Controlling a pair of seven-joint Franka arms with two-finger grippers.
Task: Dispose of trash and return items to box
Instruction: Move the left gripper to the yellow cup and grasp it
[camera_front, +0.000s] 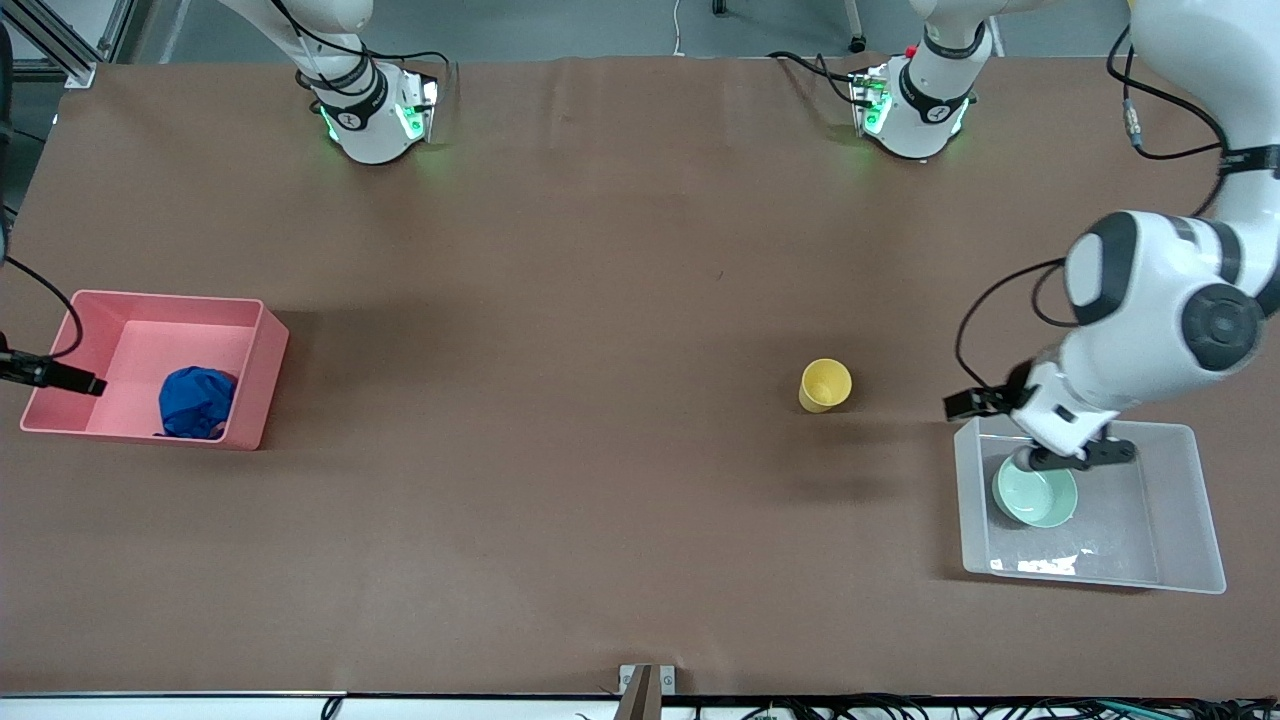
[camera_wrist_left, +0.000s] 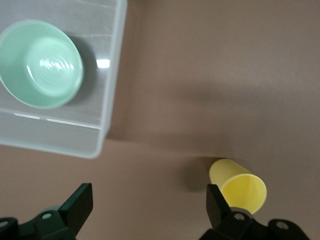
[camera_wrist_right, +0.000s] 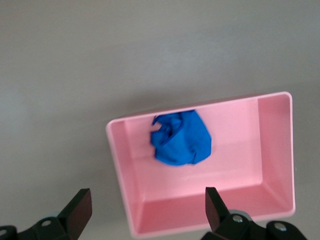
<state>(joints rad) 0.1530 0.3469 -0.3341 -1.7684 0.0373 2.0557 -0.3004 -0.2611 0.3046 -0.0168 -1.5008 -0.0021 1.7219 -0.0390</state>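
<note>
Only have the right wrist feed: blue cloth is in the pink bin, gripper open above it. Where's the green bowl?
Observer: The mint-green bowl sits upright inside the clear bin, at the left arm's end of the table.
Operator: Left gripper holding anything?
Observer: No. The left gripper is open and empty, over the bare table between the clear bin and the yellow cup.
Operator: And the yellow cup?
Observer: The yellow cup is not in the bin. It stands on the bare table, beside the clear bin toward the right arm's end and farther from the front camera than the bowl.
</note>
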